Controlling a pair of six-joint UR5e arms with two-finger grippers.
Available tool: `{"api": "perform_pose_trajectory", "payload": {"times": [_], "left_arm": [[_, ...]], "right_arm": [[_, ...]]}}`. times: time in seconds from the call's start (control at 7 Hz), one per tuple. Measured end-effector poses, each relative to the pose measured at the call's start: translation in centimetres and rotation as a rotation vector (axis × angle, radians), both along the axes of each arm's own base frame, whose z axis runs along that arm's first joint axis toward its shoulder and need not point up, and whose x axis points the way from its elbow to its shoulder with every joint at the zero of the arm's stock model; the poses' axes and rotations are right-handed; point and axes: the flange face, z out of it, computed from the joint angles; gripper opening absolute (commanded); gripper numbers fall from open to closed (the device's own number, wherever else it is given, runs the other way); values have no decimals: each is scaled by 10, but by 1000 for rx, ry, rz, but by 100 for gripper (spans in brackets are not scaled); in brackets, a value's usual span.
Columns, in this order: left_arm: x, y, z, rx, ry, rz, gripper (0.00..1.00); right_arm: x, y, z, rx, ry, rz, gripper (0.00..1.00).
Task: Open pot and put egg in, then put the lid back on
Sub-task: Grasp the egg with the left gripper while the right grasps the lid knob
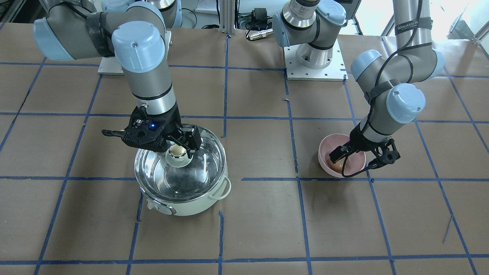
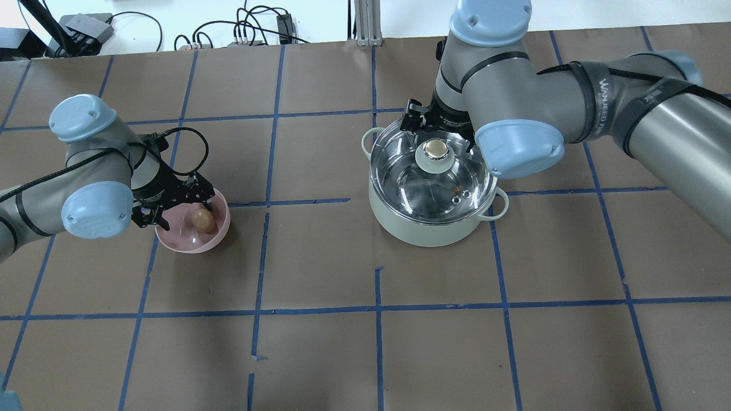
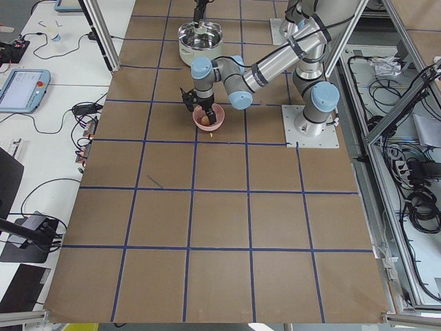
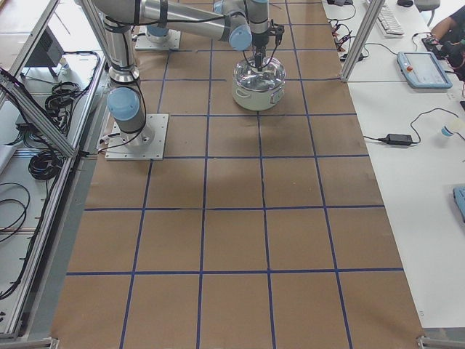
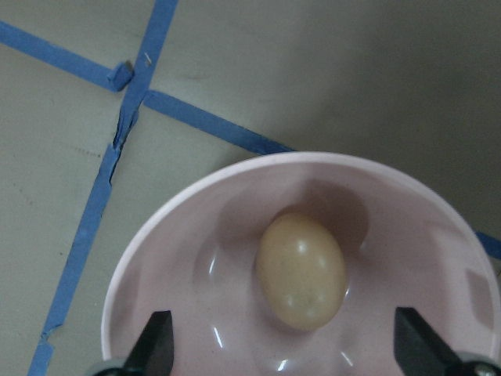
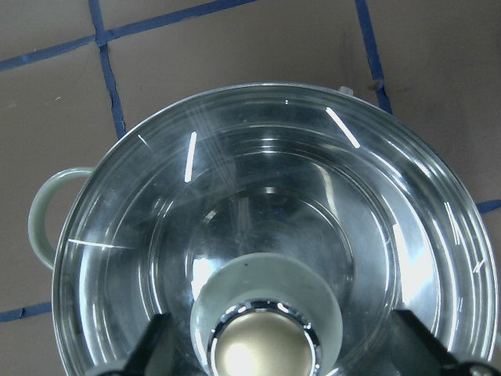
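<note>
The mint-green pot point(image 2: 425, 228) stands on the table with the clear glass lid point(image 2: 422, 188) on it. My right gripper point(image 2: 437, 136) is open above the lid, one finger point(image 1: 191, 145) on each side of the gold-topped knob point(image 6: 262, 337), not closed on it. The light-brown egg point(image 5: 301, 270) lies in a pink bowl point(image 5: 172, 258). My left gripper point(image 2: 183, 208) is open just over the bowl point(image 2: 194, 248), and its fingertips point(image 5: 156, 345) straddle the egg point(image 2: 202, 220) without touching it.
The pot point(image 1: 191, 204) and the pink bowl point(image 1: 359, 172) stand about two floor squares apart on brown paper with a blue tape grid. The arm bases point(image 1: 315, 57) are at the robot's side of the table. Cables and operator desks lie beyond the table edges.
</note>
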Motion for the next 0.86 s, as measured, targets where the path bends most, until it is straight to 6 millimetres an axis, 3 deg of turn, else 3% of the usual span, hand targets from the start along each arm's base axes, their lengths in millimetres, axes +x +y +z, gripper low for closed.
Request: {"api": "perform_pose_trajectory", "payload": {"times": [0.29,0.57,0.86], "left_arm": [[1,-3,-2,-23,-6,3,99],[0,-2,-10,-29,-8,4,99],[-8,0,-14,-30,-10,17,99]], "right_arm": [[7,4,-10,5,3,12,90],[12,6,-13,4,4,21,57],[12,5,-13,2,4,24,44]]}}
